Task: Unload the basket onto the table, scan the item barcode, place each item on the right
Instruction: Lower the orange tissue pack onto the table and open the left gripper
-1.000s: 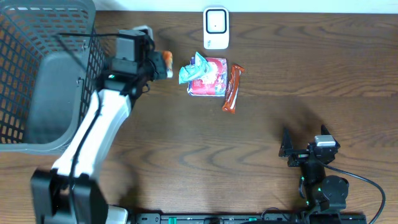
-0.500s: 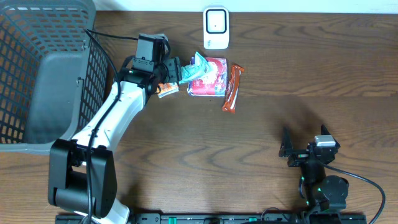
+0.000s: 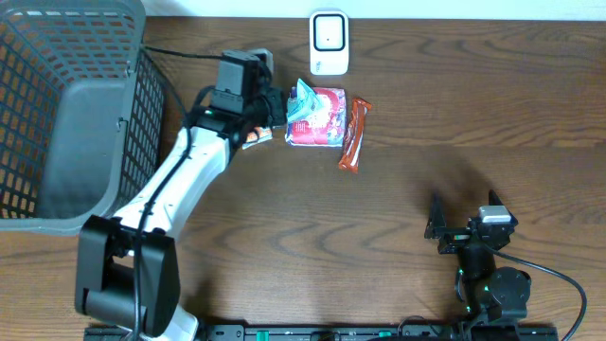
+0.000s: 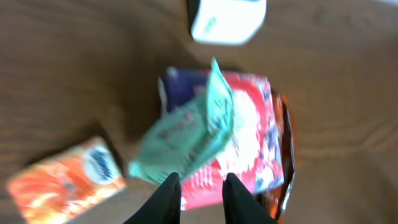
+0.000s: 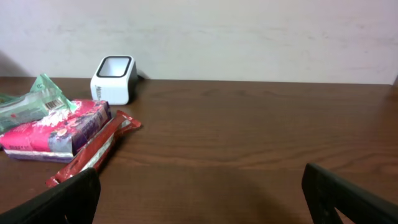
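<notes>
left end effector [image 4: 200, 198]: jaws narrow at near edge of green packet [image 4: 189, 134]; grip unconfirmed
green packet: on red pack [image 4: 252, 124], just near of scanner [image 4: 228, 20]
right end effector [image 5: 202, 193]: wide open, empty
do: pinch edge only, face barcode to scanner

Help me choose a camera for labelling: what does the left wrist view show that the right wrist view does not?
Only the left wrist view shows the orange packet and the left gripper. Only the right wrist view shows the back wall and the right gripper, its fingers wide apart. Both show the white scanner, the green packet, the red pack and the red bar.
</notes>
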Controlling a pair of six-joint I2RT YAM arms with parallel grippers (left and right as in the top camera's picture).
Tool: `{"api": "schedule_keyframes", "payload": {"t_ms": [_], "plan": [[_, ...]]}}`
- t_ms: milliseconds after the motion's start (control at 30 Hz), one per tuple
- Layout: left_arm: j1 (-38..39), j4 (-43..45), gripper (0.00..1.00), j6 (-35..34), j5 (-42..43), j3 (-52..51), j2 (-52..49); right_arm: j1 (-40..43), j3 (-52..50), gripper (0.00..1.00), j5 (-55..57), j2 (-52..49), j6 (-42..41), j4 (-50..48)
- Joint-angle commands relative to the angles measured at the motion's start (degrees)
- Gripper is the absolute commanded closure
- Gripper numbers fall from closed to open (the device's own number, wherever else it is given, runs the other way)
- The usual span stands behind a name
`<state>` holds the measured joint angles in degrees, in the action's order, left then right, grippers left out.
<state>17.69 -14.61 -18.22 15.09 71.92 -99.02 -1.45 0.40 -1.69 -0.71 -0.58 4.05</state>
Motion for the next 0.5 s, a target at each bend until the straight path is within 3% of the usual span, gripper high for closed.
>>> {"api": "schedule_keyframes", "payload": {"t_ms": [0, 267, 467], "plan": [[2.0, -1.2, 0.76, -1.8, 0.9, -0.1, -3.1, 0.1, -0.1, 0.01, 0.1, 0.3, 0.6, 0.2], [2.3, 2.1, 0.76, -3.5, 0.1, -0.1, -8.0, 0.1, -0.1, 0.01, 0.1, 0.3, 0.6, 0.2], [0.9, 7.7, 0.75, -3.5, -8.6, -0.1, -10.0, 0.1, -0.1, 0.01, 0.1, 0.3, 0.6, 0.2]]}}
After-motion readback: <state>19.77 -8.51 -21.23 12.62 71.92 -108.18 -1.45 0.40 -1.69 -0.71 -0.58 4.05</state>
